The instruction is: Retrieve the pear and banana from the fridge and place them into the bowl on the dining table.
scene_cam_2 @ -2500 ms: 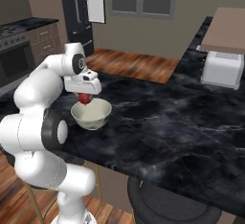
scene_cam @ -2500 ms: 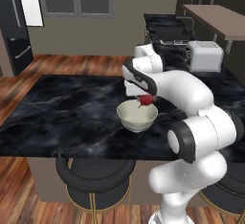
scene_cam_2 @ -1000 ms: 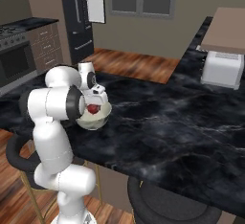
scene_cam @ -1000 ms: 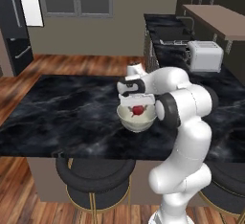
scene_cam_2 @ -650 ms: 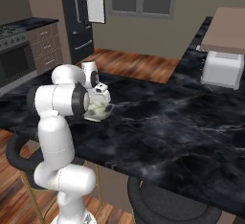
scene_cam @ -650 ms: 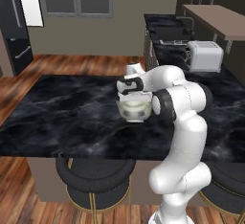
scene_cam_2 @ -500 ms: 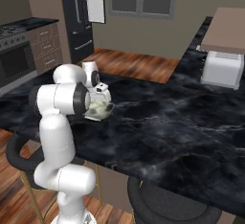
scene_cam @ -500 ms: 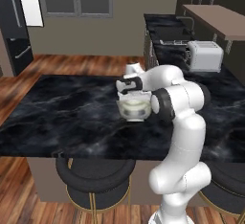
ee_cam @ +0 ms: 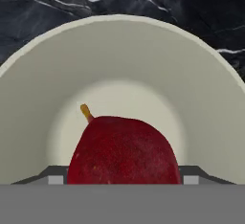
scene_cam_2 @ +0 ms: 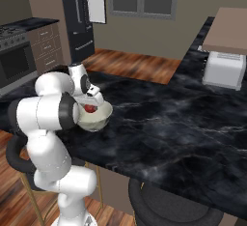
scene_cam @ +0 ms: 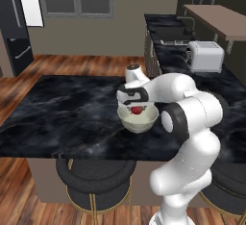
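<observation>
Sitting at 9 o'clock far back in left base view: fridge (scene_cam: 17, 24), dark, one pale panel showing at its top, probably a door standing open; too small to confirm. Banana not making itself out anywhere, possibly waiting inside the fridge.

Spreading across the middle: table (scene_cam: 67, 113), black marble, carrying the bowl (scene_cam: 138, 120) near its front edge, placed there as the drop target.

Hanging right over the bowl: gripper (scene_cam: 136, 105), pointing down into it, pear (scene_cam: 137, 109) dark red between the tips just above the bowl's inside. Being held low like this probably to let the fruit go without a bounce or a roll-out.

In right base view: bowl (scene_cam_2: 94, 116) at 9 o'clock from centre, gripper (scene_cam_2: 90, 103) reaching over its rim, pear (scene_cam_2: 89, 108) showing red just inside. Toaster (scene_cam_2: 222, 69) standing at 2 o'clock on the far counter, well apart, not mattering.

In hand view: bowl (ee_cam: 43, 84) curving around the frame, nothing lying on its pale bottom, pear (ee_cam: 123, 151) at 6 o'clock, stem pointing to 11 o'clock, hanging in front of the floor of the bowl. Fingers standing wide apart, pinching the pear; pads themselves hidden behind the fruit, so judging from the pear staying up off the bottom.

Judging step: releasing pear into bowl; banana half of task not yet done.
</observation>
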{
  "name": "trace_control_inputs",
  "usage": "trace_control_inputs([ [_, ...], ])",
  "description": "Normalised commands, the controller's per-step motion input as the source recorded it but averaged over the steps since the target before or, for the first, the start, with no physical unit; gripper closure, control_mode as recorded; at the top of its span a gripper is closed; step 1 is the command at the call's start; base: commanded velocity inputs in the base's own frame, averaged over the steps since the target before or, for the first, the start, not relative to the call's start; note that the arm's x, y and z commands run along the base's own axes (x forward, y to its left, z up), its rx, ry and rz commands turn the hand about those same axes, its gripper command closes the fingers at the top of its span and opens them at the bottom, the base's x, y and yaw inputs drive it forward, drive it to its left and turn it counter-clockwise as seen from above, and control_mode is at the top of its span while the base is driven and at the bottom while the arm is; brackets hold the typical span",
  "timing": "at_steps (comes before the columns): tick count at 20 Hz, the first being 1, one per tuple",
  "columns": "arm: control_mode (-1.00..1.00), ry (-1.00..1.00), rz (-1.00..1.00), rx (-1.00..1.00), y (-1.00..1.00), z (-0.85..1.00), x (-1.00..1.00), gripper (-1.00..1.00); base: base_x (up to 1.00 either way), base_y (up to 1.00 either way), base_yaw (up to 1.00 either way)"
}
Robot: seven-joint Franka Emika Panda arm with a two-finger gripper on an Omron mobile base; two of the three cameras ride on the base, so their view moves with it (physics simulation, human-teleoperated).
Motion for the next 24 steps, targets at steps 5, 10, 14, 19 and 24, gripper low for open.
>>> trace_control_inputs([
  [5,-1.00,-0.14,0.00,0.00,-0.06,0.00,-0.63,1.00,0.00,0.00,0.00],
  [10,-1.00,-0.01,0.00,0.01,-0.21,0.09,-0.24,-1.00,0.00,0.00,0.00],
  [14,-1.00,0.00,0.00,0.03,-0.20,0.54,0.00,-1.00,0.00,0.00,0.00],
  [19,-1.00,0.00,0.00,0.00,-0.04,0.92,0.00,-1.00,0.00,0.00,0.00],
  [24,-1.00,0.00,0.00,0.00,0.05,0.60,0.00,-1.00,0.00,0.00,0.00],
])
